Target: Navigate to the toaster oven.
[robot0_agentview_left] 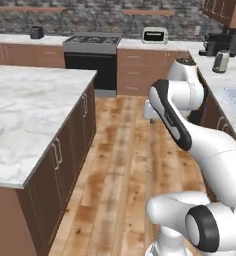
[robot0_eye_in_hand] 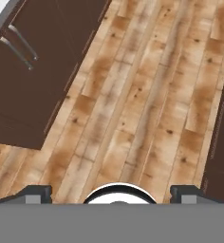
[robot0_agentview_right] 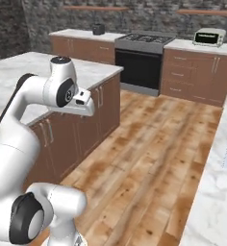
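At the far wall: the oven point(robot0_agentview_left: 155, 35) is seen on the back surface point(robot0_agentview_left: 140, 45), upper right of centre in the left base view, right of the range point(robot0_agentview_left: 92, 42).
Direction: it lies well ahead across the floor point(robot0_eye_in_hand: 133, 104).
Hand point(robot0_eye_in_hand: 111, 192): tips set wide apart, nothing held, pointed at the floor.

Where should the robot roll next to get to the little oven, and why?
Probably straight ahead along the bare wooden floor, steering slightly right. The small cream toaster oven with the dark glass door sits far off on the back counter, right of the black gas range, and the aisle between the marble-topped island and the right-hand counter looks open.
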You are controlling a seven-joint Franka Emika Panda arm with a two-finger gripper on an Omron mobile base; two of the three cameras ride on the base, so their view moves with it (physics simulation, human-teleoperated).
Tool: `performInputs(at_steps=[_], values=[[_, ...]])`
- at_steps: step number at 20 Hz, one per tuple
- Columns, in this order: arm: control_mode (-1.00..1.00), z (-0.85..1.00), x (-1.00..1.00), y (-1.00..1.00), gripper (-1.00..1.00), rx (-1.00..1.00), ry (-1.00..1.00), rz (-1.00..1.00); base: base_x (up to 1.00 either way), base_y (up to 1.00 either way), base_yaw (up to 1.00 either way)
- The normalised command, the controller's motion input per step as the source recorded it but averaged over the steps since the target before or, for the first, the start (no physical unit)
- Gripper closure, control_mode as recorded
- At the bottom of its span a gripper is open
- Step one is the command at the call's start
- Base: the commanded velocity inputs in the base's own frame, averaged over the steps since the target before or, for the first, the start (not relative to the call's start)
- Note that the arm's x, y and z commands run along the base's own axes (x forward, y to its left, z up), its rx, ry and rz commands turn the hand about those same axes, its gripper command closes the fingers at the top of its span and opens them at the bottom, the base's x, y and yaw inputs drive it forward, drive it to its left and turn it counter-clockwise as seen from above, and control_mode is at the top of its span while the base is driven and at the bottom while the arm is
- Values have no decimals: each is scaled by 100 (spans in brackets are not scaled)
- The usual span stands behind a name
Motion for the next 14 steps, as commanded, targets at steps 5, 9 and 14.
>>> performInputs(at_steps=[5, 9, 14], values=[[100, 0, 0, 0, -100, 0, 0, 0, 100, 5, -31], [100, 0, 0, 0, -100, 0, 0, 0, 100, 24, -29], [100, 0, 0, 0, -100, 0, 0, 0, 100, 27, -31]])
